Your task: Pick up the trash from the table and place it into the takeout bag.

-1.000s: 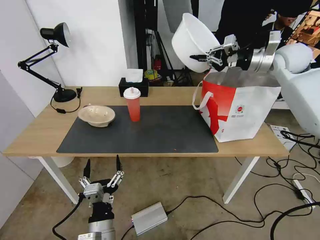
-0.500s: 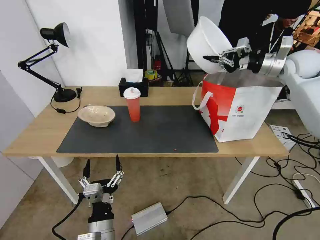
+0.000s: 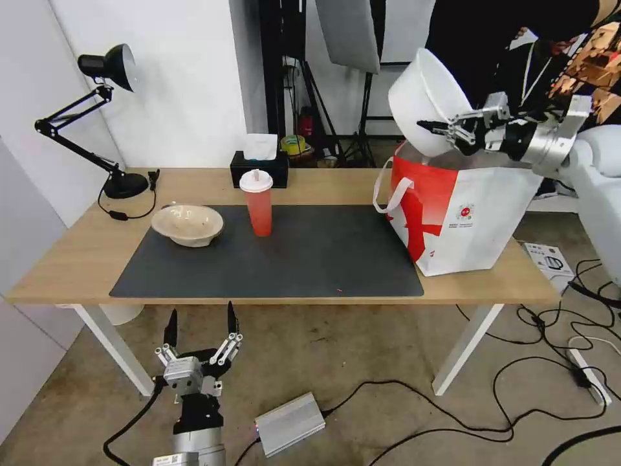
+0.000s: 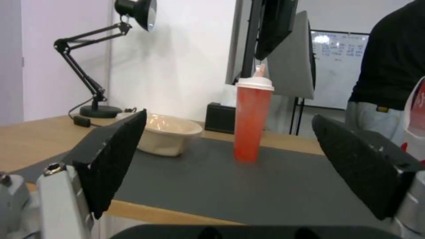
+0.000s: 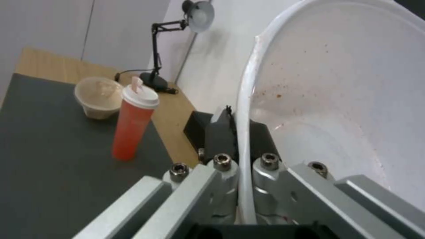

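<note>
Head view: the right arm reaches in from the right, its wrist level, and the right claw [image 3: 442, 124] is clamped on the rim of the white bowl [image 3: 424, 103], tilted on edge above the bag's [image 3: 475, 217] open top. Since a second ago the bowl has travelled rightward from the bag's left edge to over its mouth. The left claw [image 3: 199, 321] is held in front of the table's near edge, above the height of the top, fingers apart, as before. One beige bowl [image 3: 187, 224] and one cup [image 3: 257, 202] stand on the mat [image 3: 291, 259].

Left wrist view: two black fingers [image 4: 113, 159] spread wide frame the cup [image 4: 252, 123] and beige bowl [image 4: 167, 133].

Right wrist view: the fingers [image 5: 221, 136] pinch the white bowl's [image 5: 336, 99] rim, red specks inside.
</note>
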`<state>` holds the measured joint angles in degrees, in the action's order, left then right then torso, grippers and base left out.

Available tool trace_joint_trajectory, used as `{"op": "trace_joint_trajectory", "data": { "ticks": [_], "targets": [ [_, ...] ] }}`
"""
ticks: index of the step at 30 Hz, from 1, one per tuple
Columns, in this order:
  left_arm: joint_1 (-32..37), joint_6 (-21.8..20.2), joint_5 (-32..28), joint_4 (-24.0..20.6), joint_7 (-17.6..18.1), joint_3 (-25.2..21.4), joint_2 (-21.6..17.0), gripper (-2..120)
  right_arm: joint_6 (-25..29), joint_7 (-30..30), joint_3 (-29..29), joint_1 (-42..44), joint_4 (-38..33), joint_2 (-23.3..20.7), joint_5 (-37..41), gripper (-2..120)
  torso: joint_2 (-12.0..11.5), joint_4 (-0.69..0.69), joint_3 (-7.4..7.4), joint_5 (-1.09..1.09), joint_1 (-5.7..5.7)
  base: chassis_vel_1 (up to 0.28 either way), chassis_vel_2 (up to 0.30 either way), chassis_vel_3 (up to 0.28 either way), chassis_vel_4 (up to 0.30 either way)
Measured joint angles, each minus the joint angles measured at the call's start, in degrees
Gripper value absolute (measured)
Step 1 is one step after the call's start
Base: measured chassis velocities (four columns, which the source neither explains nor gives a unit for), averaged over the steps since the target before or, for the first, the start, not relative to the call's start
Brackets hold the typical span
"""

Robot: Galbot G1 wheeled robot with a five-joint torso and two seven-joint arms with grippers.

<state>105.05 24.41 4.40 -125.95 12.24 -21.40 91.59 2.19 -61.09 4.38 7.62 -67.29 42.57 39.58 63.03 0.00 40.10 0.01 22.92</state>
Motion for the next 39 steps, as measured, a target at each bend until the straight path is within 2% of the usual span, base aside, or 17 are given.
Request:
{"op": "trace_joint_trajectory", "data": {
  "ticks": [15, 31, 33, 35, 37, 39],
  "targets": [
    [0.26, 0.12, 0.14, 0.02, 0.0, -0.39, -0.03, 100, 0.16, 0.11, 5.09, 7.8, -0.61, -0.36, -1.02, 0, 0.0, 0.0, 0.0, 0.0, 0.0, 0.0, 0.0, 0.0, 0.0],
    [-0.02, 0.14, 0.06, 0.45, -0.23, -0.39, -0.03, 100, -0.22, 1.31, 5.0, 8.01, -0.71, 0.31, -0.47, 0, 0.0, 0.0, 0.0, -0.01, 0.0, 0.0, 0.0, 0.0, 0.0],
    [-0.01, 0.16, 0.05, 0.45, -0.22, -0.41, -0.02, 100, -0.19, 2.0, 4.88, 8.33, -1.2, 0.2, 0.1, 7, 0.0, 0.0, 0.0, -0.01, 0.0, 0.0, 0.0, 0.0, 0.0],
    [-0.01, 0.16, 0.05, 0.44, -0.22, -0.41, -0.02, 100, -0.19, 2.12, 4.88, 8.35, -1.3, 0.18, 0.19, 9, 0.0, 0.0, 0.0, -0.01, 0.0, 0.0, 0.0, 0.0, 0.0],
    [0.0, 0.16, 0.04, 0.32, -0.2, -0.39, -0.01, 100, -0.19, 2.43, 4.88, 8.37, -1.66, 0.12, 0.39, 22, 0.0, 0.0, 0.0, -0.01, 0.0, 0.0, 0.0, 0.0, 0.0],
    [0.05, 0.17, 0.03, 0.26, -0.2, -0.37, -0.01, 100, -0.19, 2.5, 4.88, 8.39, -1.74, 0.1, 0.42, 25, 0.0, 0.0, 0.0, -0.01, 0.0, 0.0, 0.0, 0.0, 0.0]
  ]
}}
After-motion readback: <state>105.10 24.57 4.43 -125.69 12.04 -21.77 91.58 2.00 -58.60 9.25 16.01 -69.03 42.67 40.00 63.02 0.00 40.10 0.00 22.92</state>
